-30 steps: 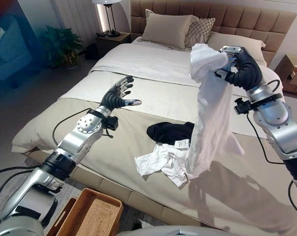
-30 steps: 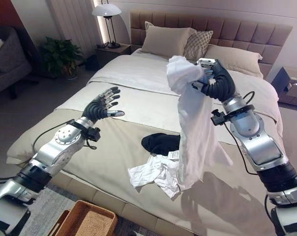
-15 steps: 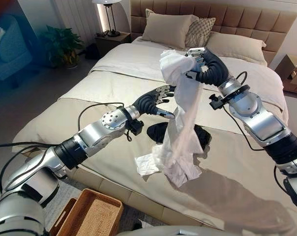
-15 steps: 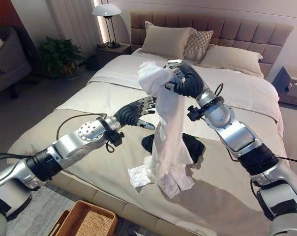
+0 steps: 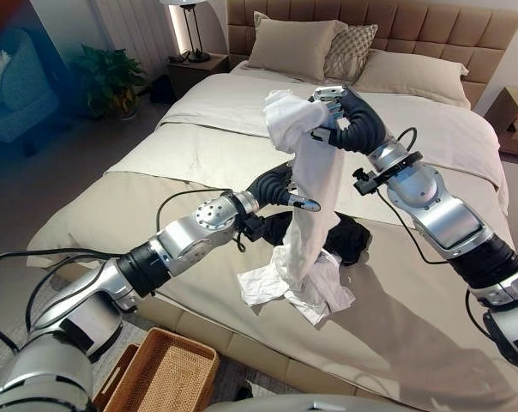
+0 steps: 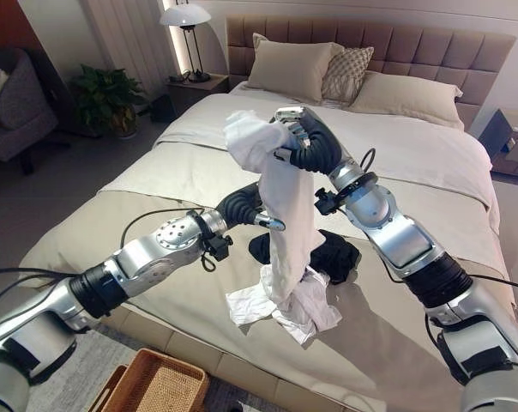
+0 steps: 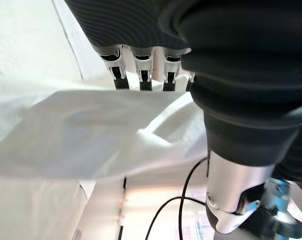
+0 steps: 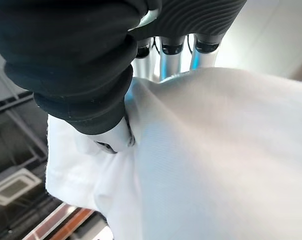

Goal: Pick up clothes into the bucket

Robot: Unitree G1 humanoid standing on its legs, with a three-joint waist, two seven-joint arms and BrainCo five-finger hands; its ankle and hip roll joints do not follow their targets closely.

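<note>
Both eye views show my right hand (image 5: 340, 116) clenched on a white shirt (image 5: 306, 184) hanging below it toward the bed (image 5: 156, 163), while my left wrist view shows my left hand (image 7: 141, 65), fingers straight, against that cloth.

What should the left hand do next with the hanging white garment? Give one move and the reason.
Probably close the left hand on the white garment. The right hand grips its top, the cloth hangs past the left hand's fingers, and its tail hangs just above the other clothes on the bed, far from the basket.
</note>
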